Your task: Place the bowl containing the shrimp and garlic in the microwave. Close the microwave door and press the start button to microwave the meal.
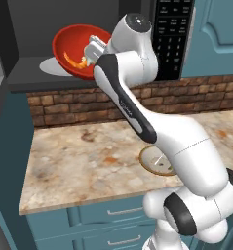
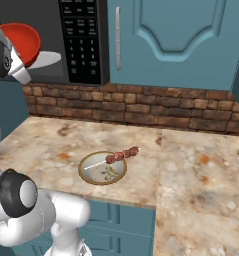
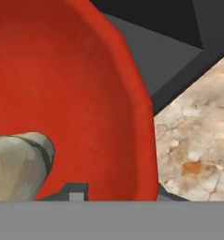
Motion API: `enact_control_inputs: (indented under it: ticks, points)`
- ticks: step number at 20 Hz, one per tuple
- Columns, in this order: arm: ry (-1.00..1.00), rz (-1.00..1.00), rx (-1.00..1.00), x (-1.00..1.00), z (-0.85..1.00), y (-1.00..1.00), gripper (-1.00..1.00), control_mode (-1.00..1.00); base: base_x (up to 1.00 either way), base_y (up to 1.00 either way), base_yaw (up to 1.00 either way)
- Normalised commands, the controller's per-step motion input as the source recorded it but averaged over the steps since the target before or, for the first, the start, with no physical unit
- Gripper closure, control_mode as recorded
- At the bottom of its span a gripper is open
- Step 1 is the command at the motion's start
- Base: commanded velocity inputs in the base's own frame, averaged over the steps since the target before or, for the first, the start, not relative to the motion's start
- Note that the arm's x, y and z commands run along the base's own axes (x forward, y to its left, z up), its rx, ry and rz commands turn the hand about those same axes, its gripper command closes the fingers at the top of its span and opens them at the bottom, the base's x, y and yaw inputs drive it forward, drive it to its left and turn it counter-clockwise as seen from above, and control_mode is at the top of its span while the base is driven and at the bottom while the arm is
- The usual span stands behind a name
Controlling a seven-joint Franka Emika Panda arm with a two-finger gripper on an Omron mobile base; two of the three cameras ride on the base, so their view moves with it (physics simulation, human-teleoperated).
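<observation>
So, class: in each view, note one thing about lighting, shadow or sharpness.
Left base view: the bowl stands bright against the dark microwave cavity. Right base view: flat, even light on the counter. Hand view: the bowl's red wall sits very close, soft-edged.

We are seeing a speckled stone counter (image 2: 191,165) running under the brick backsplash (image 2: 141,107). A shallow tan plate (image 2: 102,168) is lying directly on it, in front of that backsplash, with a meat skewer (image 2: 122,155) resting across its rim and what may be pale scraps sitting inside.
</observation>
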Motion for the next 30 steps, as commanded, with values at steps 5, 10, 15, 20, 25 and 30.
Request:
enact_control_inputs:
  ticks: [5, 10, 15, 20, 25, 30]
  points:
    - [0.0, -0.04, 0.0, 0.48, -0.02, 0.16, 1.0, -1.0, 0.0, 0.0, 0.0]
    - [0.0, -0.04, 0.0, 0.56, -0.1, 0.26, 1.0, -1.0, 0.0, 0.0, 0.0]
    - [0.0, -0.04, 0.0, 0.51, 0.0, 0.23, 1.0, -1.0, 0.0, 0.0, 0.0]
    - [0.02, -0.05, 0.0, 0.45, 0.0, 0.15, 1.0, -1.0, 0.0, 0.0, 0.0]
    - [0.03, -0.06, 0.0, 0.37, 0.0, 0.15, 1.0, -1.0, 0.0, 0.0, 0.0]
    - [0.01, -0.06, 0.0, 0.31, 0.0, 0.12, -1.0, -1.0, 0.0, 0.0, 0.0]
